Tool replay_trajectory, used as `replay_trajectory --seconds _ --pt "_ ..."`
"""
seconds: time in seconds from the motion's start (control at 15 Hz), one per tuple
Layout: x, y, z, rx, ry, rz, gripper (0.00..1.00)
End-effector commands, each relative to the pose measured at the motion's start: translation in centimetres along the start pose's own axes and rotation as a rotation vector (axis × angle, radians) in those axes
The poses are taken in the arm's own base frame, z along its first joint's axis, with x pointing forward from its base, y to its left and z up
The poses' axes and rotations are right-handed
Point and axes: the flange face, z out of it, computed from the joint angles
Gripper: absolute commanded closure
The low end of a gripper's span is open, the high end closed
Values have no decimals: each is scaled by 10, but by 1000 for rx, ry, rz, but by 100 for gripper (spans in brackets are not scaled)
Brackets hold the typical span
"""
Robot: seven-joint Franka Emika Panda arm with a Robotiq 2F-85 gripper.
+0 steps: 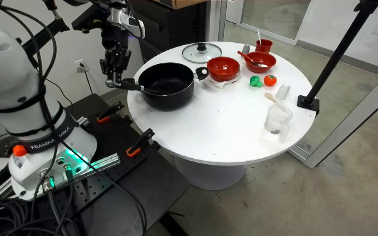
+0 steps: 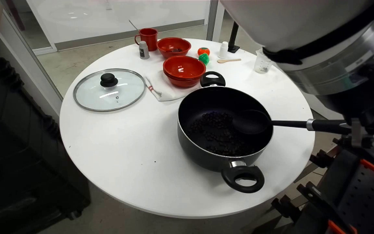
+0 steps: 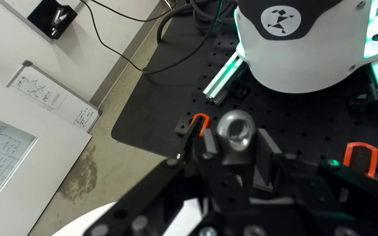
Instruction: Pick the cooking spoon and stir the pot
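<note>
Spoon (image 2: 292,123) picked up: the gripper (image 3: 239,144) grasps its handle, head inside the pot (image 2: 200,159); stirring itself probably unfinished.

In an exterior view: glass lid (image 1: 202,56), red mug (image 1: 263,47) by far edge of counter (image 1: 228,119); measuring cup (image 1: 277,118), white shaker (image 1: 283,91), tomato (image 1: 270,80) toward right edge.

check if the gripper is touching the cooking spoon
Touching. The wrist view shows the gripper shut on the cooking spoon, its handle end clamped between both jaws.
</note>
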Motion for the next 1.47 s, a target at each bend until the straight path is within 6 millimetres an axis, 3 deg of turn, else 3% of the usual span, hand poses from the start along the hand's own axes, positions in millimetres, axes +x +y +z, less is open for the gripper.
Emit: replay_trajectory --seconds 0.0,0.6,1.4 --pt "13 -9 -14 1 -92 3 92" --pt "38 -28 -40 13 -113 42 92" --pt "77 -12 -58 68 -128 103 92"
